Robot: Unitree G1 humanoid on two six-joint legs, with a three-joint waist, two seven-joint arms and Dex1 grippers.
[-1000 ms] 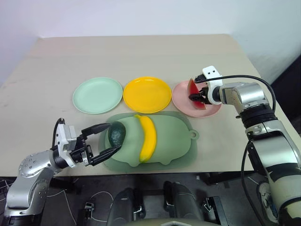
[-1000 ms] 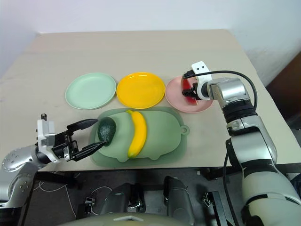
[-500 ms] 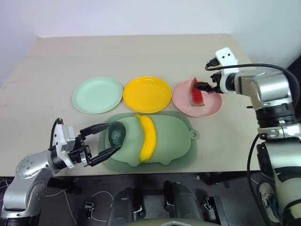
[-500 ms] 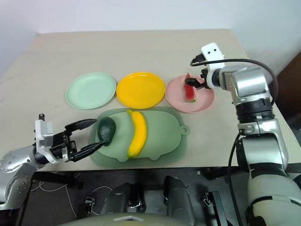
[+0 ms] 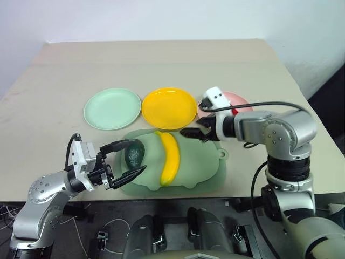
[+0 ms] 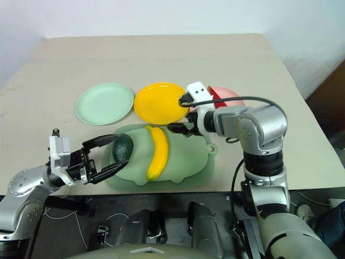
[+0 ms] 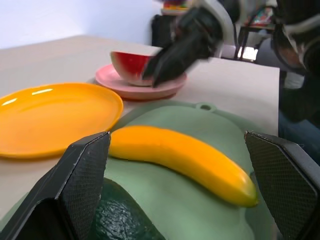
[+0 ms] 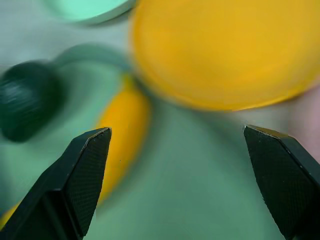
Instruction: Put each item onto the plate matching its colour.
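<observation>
Starting at the right gripper [image 5: 193, 133]: its jaws stand wide apart with nothing between them, hanging over the 1 o'clock corner of the pig-shaped tray [image 5: 202, 167], just beside the top end of the banana [image 5: 170, 157]. I read that as lining up for the banana, since the yellow plate [image 5: 168, 108] sits directly at 12 o'clock from it and is bare.

My left gripper [image 5: 125, 161] also has its jaws spread, one finger on each side of the avocado [image 5: 133, 154] without pinching it; the fruit lies on the tray's 9 o'clock end. The approach comes in low and level from 8 o'clock, which suits a side grasp on a rounded thing lying flat.

The watermelon wedge [image 7: 131, 63] already rests on the pink plate [image 7: 132, 90], at 1 o'clock from the tray, so that match looks done. The mint green plate [image 5: 112, 108] waits empty at 11 o'clock, the natural home for the avocado.

Counting: three plates in a row across the surface [image 5: 161, 59], three toy fruits, one tray, two arms. One fruit is placed, two remain on the tray.
</observation>
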